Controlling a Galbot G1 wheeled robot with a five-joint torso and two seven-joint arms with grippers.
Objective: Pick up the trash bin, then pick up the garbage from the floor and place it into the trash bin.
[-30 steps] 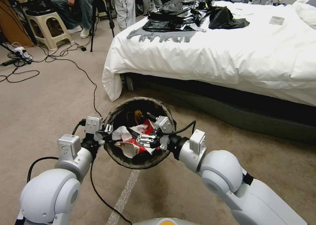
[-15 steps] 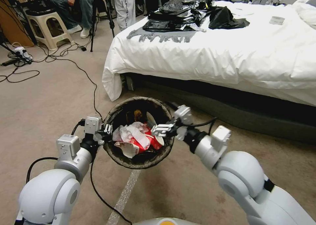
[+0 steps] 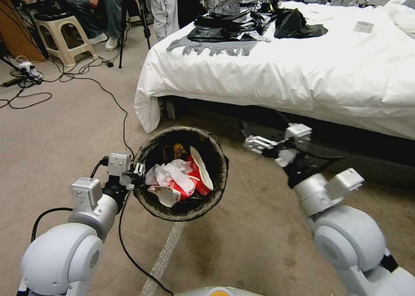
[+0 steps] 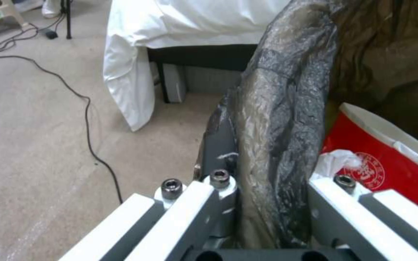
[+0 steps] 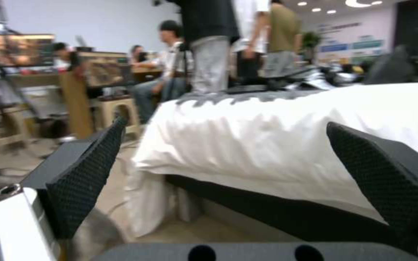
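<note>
Your left pincer (image 3: pixel 137 171) clamps the near-left rim of the one trash bin (image 3: pixel 216 181), holding it above the carpet (image 3: pixel 65 127); in the left wrist view its fingers (image 4: pixel 218 195) straddle the bagged rim. Inside you can count a white paper wad (image 3: pixel 170 175), a red-and-white package (image 3: pixel 196 175) and a yellow wrapper (image 3: pixel 179 150). Your right pincer (image 3: pixel 256 143) hangs spread wide and empty beside the bed (image 3: pixel 302 71).

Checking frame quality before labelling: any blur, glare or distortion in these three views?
Head view: sharp, with wide-angle bowing at the edges; bed brightly lit, dark beneath it. Left wrist view: bin liner close and soft, some sheen; left gripper clamps its rim. Right wrist view: background people and bed blurred, looks like motion blur; right gripper pads sharper.
</note>
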